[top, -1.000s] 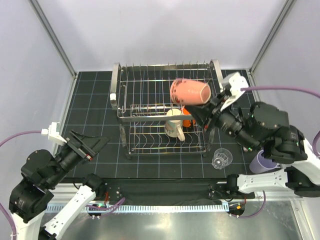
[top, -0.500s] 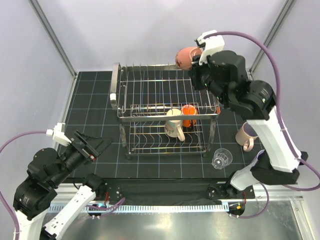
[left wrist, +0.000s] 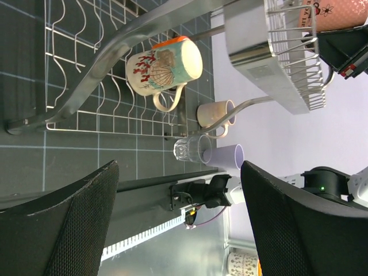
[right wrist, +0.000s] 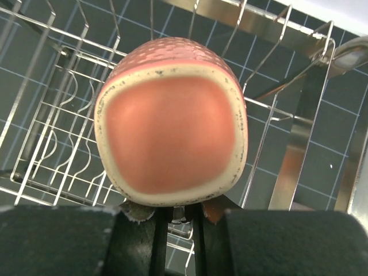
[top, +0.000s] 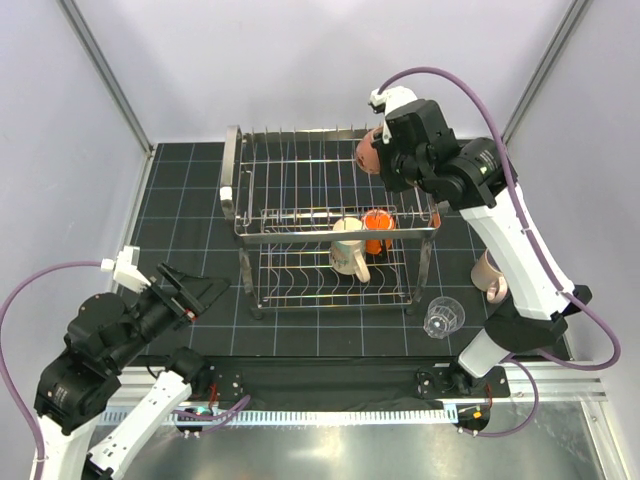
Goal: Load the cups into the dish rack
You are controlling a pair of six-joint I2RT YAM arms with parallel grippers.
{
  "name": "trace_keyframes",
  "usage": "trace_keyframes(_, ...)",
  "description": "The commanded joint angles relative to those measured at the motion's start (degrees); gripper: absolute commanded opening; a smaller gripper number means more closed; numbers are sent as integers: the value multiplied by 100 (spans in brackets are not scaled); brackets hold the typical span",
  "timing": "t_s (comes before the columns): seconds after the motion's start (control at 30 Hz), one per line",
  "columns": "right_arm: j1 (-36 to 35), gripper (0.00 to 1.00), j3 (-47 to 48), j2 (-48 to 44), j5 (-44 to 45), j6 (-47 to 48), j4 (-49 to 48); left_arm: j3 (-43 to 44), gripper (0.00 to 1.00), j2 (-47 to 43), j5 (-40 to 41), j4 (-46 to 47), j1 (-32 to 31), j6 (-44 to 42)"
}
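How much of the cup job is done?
Two are in: the cream printed mug and small orange cup sit on the lower tier of the chrome wire rack. The right claw holds the salmon-pink mug over the upper tier. Left on the black mat: beige-pink mug, clear glass tumbler, lavender tumbler.

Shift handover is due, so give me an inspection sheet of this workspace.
Surface: black gridded mat under the rack.
Job's things: cream mug and orange cup in lower tier; salmon mug held over upper tier; beige mug, glass and lavender tumbler on mat, right of rack.
Clutter: nothing seen.
Grippers: left gripper open, empty; right gripper shut on salmon mug.
Cables: purple cables loop off both arms.
Surroundings: grey walls, metal posts.
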State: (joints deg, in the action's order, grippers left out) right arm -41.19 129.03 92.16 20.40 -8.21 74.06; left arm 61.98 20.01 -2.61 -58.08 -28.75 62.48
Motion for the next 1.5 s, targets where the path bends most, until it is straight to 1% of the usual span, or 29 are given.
trace_keyframes(0.0, 6, 4, -61, -14, 209, 47, -67, -98, 84, 20, -38, 122, -8, -96)
trace_keyframes(0.13, 50, 4, -247, -14, 192, 82, -129, -116, 83, 21, -38, 113, -8, -104)
trace_keyframes(0.23, 111, 5, -291, 30, 122, 100, -137, -116, 84, -23, -38, 96, -16, -95)
trace_keyframes(0.3, 111, 7, -387, 21, 122, 100, -164, -107, 84, -23, -11, 78, -8, -95)
trace_keyframes(0.33, 111, 9, -431, -5, 122, 100, -225, -107, 84, -32, -3, 61, -8, -95)
trace_keyframes(0.43, 129, 19, -616, -102, 122, 82, -348, -89, 84, -32, 24, 17, -8, -104)
trace_keyframes(0.5, 137, 21, -642, -102, 104, 82, -340, -80, 86, -32, 33, -1, -8, -122)
trace_keyframes(0.6, 137, 27, -651, -102, 78, 74, -340, -80, 88, -32, 24, -10, -8, -139)
trace_keyframes(0.63, 129, 31, -643, -102, 87, 56, -340, -72, 88, -15, 15, -19, -8, -148)
trace_keyframes(0.7, 129, 35, -625, -110, 69, 39, -340, -72, 88, -6, 15, -19, -8, -148)
trace_keyframes(0.73, 129, 39, -625, -119, 43, 39, -340, -63, 88, -6, 15, -19, -8, -148)
trace_keyframes(0.83, 137, 46, -634, -163, 17, 30, -357, -45, 89, -6, 6, -36, -8, -166)
trace_keyframes(1.03, 129, 53, -582, -391, -142, 4, -384, -107, 89, -32, 24, -98, -8, -166)
trace_keyframes(1.13, 129, 56, -624, -707, -247, -49, -419, -116, 89, -41, 59, -133, -8, -236)
trace_keyframes(1.2, 129, 57, -677, -989, -282, -84, -463, 42, 90, -6, 155, -255, -8, -385)
trace_keyframes(1.3, 129, 57, -730, -1374, -396, -111, -524, 245, 90, 29, 226, -449, -8, -491)
trace_keyframes(1.33, 129, 57, -817, -1472, -414, -111, -559, 271, 90, 29, 391, -467, -16, -500)
trace_keyframes(1.4, 120, 57, -976, -1892, -231, -207, -673, 254, 91, -40, 445, -511, -8, -500)
trace_keyframes(1.47, 129, 57, -1344, -2253, 15, -277, -796, 192, 91, -102, 454, -502, -8, -447)
